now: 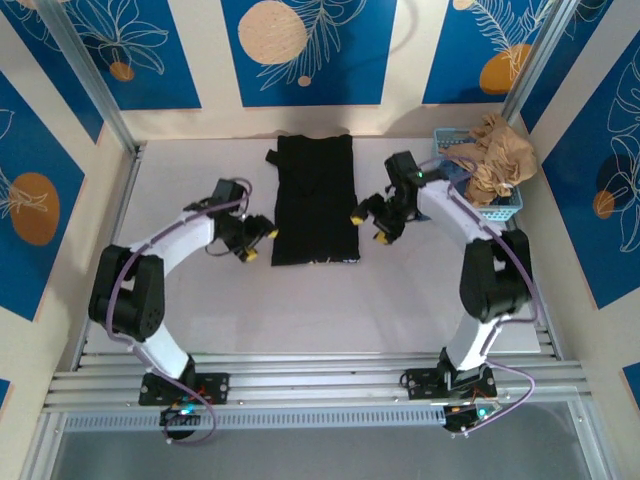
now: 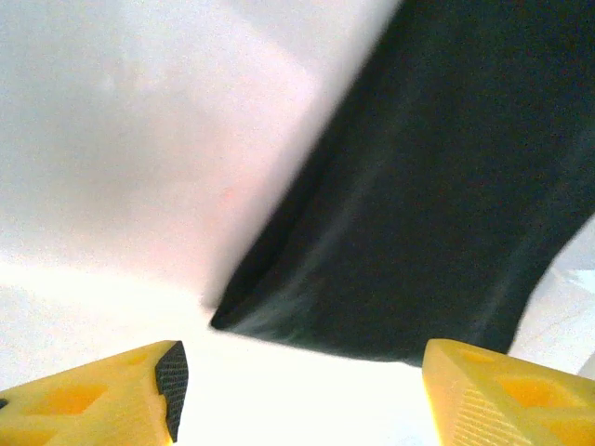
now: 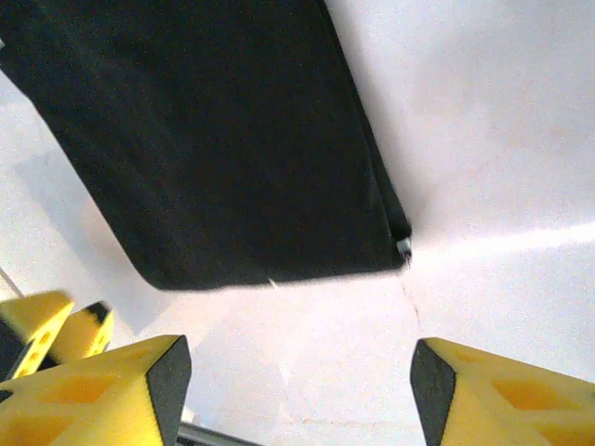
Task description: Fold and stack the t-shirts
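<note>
White tabletop [image 1: 200,310] carries the black t-shirt [image 1: 315,200] at its centre, folded into a long strip. Left gripper [image 1: 260,243] and right gripper [image 1: 368,226] flank its near end — both spread wide, holding nothing. The next fold likely calls for matched corner pinches, so edges land square.

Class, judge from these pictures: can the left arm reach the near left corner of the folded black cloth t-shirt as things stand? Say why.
Probably yes. The left gripper hangs open right beside that corner of the folded black cloth t-shirt, with only bare white table between them.
</note>
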